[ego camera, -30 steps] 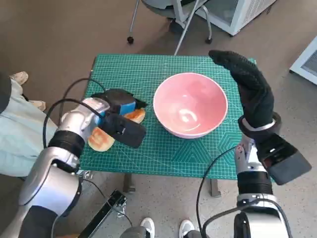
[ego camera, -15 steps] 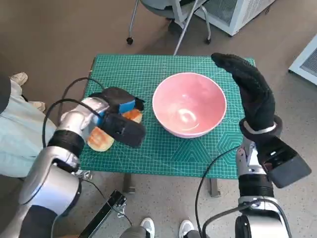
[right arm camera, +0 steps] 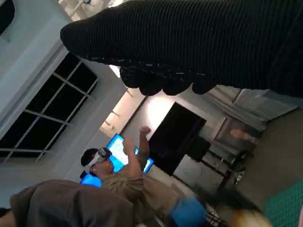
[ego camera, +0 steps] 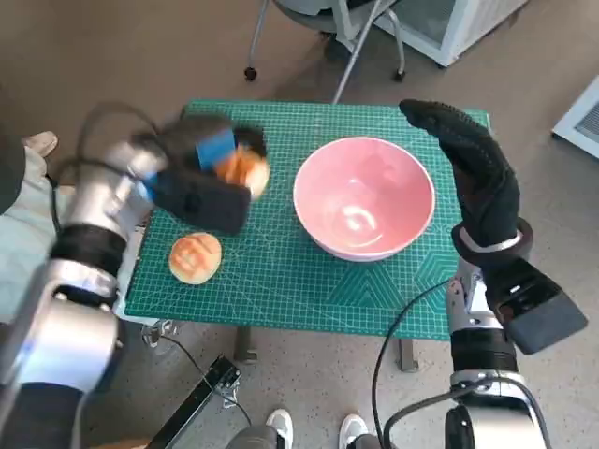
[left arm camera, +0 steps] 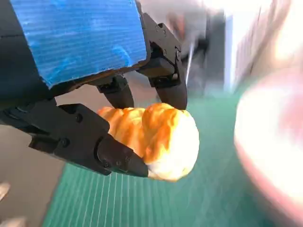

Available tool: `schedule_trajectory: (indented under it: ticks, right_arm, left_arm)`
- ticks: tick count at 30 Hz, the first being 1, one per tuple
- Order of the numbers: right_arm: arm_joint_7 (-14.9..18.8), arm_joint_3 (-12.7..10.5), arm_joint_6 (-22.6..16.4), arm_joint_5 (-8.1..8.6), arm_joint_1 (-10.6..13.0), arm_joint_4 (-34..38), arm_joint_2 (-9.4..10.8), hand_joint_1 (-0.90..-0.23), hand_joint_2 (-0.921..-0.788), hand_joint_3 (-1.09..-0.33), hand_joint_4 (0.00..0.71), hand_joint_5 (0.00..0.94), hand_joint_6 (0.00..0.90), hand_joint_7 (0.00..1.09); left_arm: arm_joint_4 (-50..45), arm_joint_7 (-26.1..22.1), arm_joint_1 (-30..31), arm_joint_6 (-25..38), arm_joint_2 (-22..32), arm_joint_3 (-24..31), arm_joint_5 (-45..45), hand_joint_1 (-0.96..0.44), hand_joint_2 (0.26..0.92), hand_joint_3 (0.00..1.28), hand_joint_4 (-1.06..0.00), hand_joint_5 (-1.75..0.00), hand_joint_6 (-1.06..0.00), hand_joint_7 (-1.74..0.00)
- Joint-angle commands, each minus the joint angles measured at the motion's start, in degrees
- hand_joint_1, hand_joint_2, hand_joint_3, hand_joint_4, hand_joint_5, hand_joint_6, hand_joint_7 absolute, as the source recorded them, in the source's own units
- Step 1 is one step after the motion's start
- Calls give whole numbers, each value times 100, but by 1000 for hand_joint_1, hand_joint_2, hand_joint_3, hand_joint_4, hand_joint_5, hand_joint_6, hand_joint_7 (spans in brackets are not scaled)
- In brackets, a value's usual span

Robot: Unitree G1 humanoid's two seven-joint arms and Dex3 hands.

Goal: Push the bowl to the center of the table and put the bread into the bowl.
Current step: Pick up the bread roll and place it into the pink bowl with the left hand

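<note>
A pink bowl (ego camera: 364, 196) stands on the green mat (ego camera: 281, 271), a little right of its middle. My left hand (ego camera: 208, 159) grips a golden bread roll (ego camera: 245, 170) and holds it raised above the mat, just left of the bowl's rim; it is blurred in the head view. The left wrist view shows that roll (left arm camera: 158, 138) pinched between black fingers (left arm camera: 113, 158), with the bowl (left arm camera: 272, 146) blurred beside it. A second roll (ego camera: 196, 256) lies on the mat near its front left corner. My gloved right hand (ego camera: 477, 173) stands upright and empty, just right of the bowl.
A chair's legs and wheels (ego camera: 328, 47) stand beyond the table's far edge. A person's leg and shoe (ego camera: 28, 150) are at the left. A white cabinet (ego camera: 449, 23) is at the back right. The right wrist view shows a person (right arm camera: 118, 184) seated nearby.
My left hand has lifted one roll off the mat and carried it nearly straight up. The other roll stays on the mat. The right hand has hardly moved.
</note>
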Motion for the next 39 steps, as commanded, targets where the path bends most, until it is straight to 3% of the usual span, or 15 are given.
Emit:
schedule_trajectory:
  ticks: [1, 7, 17, 29, 31, 33, 34, 35, 37, 39]
  right_arm:
    - [16, 12, 87, 55, 156, -6, -24, -593, -921, -699, 362, 1, -1, 896]
    - [85, -3, 91, 159, 159, 12, -34, -591, -921, -692, 362, 1, 3, 891]
    - [152, 10, 149, 310, 221, -44, 3, -590, -921, -688, 356, 0, 7, 882]
    - [115, -9, 178, 330, 379, -213, 15, -574, -921, -682, 354, 1, 12, 875]
    - [108, -16, 185, 333, 400, -237, 10, -570, -921, -679, 354, 1, 15, 871]
    - [96, -28, 187, 326, 418, -255, 0, -569, -921, -678, 354, 0, 16, 868]
    - [90, -34, 187, 322, 424, -261, -5, -570, -921, -677, 354, 0, 17, 866]
    - [86, -44, 194, 327, 428, -261, -10, -571, -921, -676, 354, 0, 18, 865]
    - [80, -57, 212, 336, 433, -273, -18, -575, -921, -674, 354, 1, 21, 860]
    - [72, -68, 235, 341, 442, -302, -23, -578, -921, -672, 353, 0, 23, 857]
  left_arm:
    - [-530, 37, -290, -289, -40, 251, -310, 1, 920, 80, -623, -1215, -666, -1146]
    - [-806, 143, -395, -490, -254, 320, -412, 1, 920, 76, -610, -1209, -687, -1143]
    - [-411, 418, -482, -869, -965, -6, -169, -1, 921, 80, -614, -1164, -676, -1195]
    - [147, 750, -335, -763, -1484, -563, 348, -1, 920, 85, -614, -1194, -660, -1185]
    - [242, 756, -288, -679, -1539, -636, 402, -1, 920, 85, -628, -1203, -646, -1176]
    - [308, 729, -231, -546, -1583, -710, 466, -2, 921, 142, -579, -1264, -564, -1246]
    - [330, 714, -208, -485, -1599, -742, 492, -33, 903, 147, -460, -1039, -427, -1095]
    - [355, 639, -185, -381, -1616, -779, 518, -44, 901, 142, -432, -930, -387, -1024]
    - [387, 448, -157, -210, -1640, -807, 505, -67, 881, 93, -228, -487, -158, -734]
    - [384, 164, -143, -68, -1646, -757, 393, -86, 859, 64, -116, -256, -80, -515]
